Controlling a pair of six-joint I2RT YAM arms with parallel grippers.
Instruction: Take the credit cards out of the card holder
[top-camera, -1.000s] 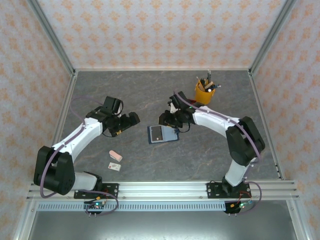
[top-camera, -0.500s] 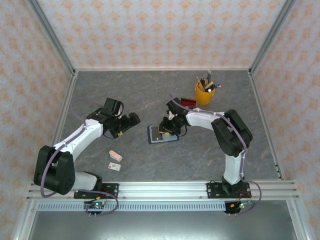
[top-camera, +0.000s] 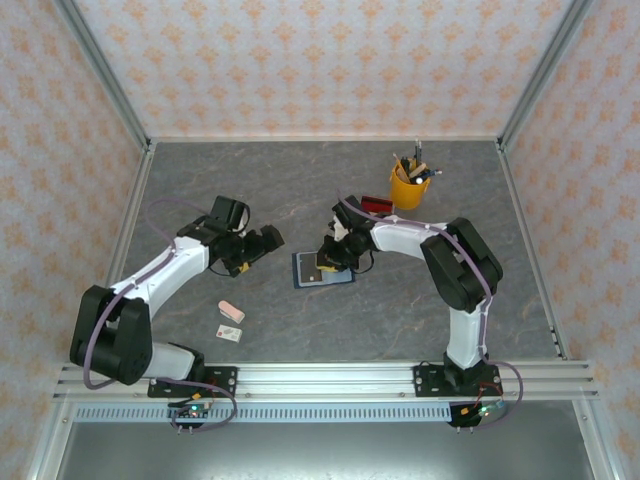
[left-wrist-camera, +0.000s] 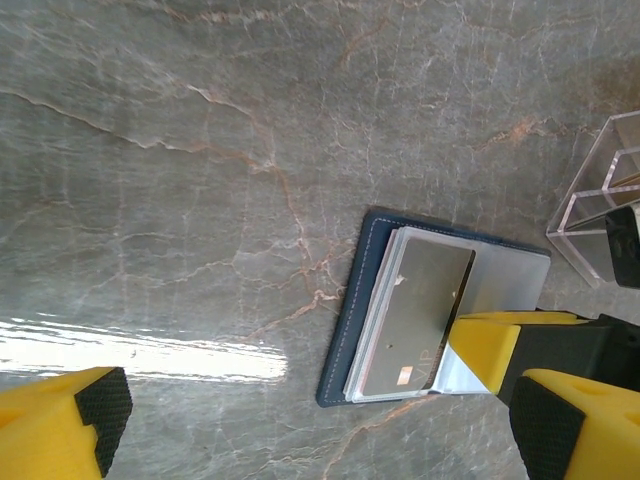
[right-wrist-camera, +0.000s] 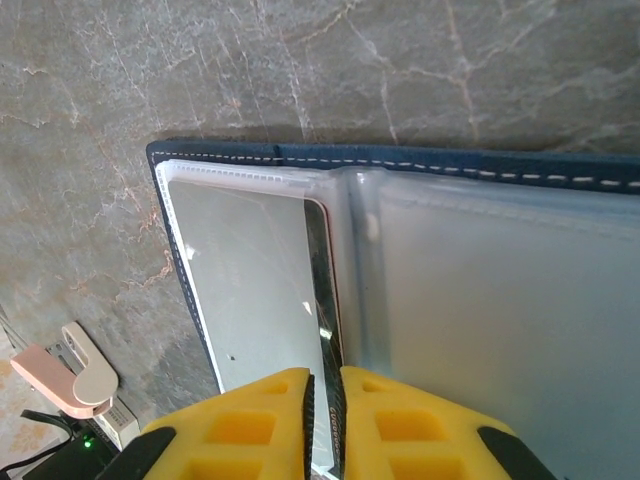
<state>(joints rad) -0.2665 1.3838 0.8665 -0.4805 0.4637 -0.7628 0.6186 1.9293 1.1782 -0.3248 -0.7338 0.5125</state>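
The right hand (right-wrist-camera: 326, 385) has dropped onto the open card holder (right-wrist-camera: 400, 158) in mid-worktop (top-camera: 400, 320) and narrowed to a pinch on the grey card (left-wrist-camera: 420, 310) edge — extraction looks under way; the left hand (top-camera: 258, 245) hovers wide beside it.

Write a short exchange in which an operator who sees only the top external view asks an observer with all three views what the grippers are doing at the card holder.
Operator: From above, the right gripper hides part of the card holder. How do its fingers stand?
Observer: Right wrist view: the fingers are almost together, straddling a thin edge by the holder's fold; a firm grip I cannot confirm.
Operator: Any card inside?
Observer: Left wrist view: a grey credit card lies in a clear pocket.
Operator: The left gripper?
Observer: Its fingers stand wide apart, clear of the holder.
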